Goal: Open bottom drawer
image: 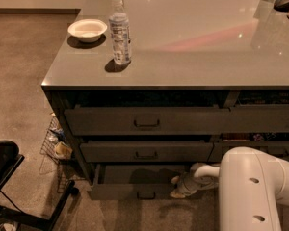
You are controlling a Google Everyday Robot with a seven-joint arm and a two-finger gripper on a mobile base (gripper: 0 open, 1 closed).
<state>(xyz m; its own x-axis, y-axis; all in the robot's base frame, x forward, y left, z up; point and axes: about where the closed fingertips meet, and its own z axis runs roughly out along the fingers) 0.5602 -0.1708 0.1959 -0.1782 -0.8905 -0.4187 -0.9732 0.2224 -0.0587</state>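
The bottom drawer [120, 190] is the slim dark-grey one at floor level. It stands pulled out, with its flat dark inside [139, 173] showing and a small rectangular handle [146, 195] at the centre of its front. My gripper [176, 187] is at the right end of the drawer's front edge, low by the floor, reaching from my white arm [253, 191] at the lower right. Above the drawer are two taller-fronted drawers [144, 121], both slightly ajar.
A water bottle [120, 32] and a white bowl [87, 30] stand on the grey countertop [192, 37]. A wire basket [58, 146] with items sits on the floor left of the cabinet. A black chair [9, 177] stands at the lower left.
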